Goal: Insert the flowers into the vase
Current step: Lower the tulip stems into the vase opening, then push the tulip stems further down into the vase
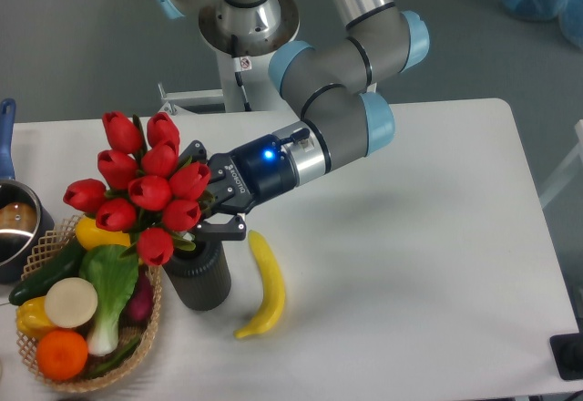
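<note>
Ten-odd red closed-bud flowers tilt over ribbed dark vase

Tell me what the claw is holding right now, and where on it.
The claw holds the flowers by the stems, just beneath the red buds, directly above the vase.

arm: reaching left, wrist high over table | gripper: pointing left, jaws clamped on stems

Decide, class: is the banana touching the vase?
Apart. The camera view shows a strip of white table between the vase and the banana along their whole length.
</note>
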Action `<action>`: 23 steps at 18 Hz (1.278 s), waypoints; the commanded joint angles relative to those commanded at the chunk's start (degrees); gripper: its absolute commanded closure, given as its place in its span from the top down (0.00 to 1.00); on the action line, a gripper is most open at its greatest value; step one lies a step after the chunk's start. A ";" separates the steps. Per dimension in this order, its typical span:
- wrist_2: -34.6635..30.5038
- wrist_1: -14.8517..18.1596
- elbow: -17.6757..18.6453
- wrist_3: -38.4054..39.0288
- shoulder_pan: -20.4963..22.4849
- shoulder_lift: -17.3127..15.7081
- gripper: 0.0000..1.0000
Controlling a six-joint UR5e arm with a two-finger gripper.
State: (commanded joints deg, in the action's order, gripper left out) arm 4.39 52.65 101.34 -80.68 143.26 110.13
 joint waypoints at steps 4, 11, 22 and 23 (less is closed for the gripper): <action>0.18 0.00 2.11 -3.51 0.09 0.00 0.34; 1.32 -0.09 4.04 -6.15 0.18 0.09 0.34; 2.20 -0.09 7.47 -10.90 0.18 0.44 0.34; 2.20 0.00 7.56 -10.99 0.18 0.44 0.34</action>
State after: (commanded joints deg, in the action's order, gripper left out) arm 6.59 52.65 108.90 -91.67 143.44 110.57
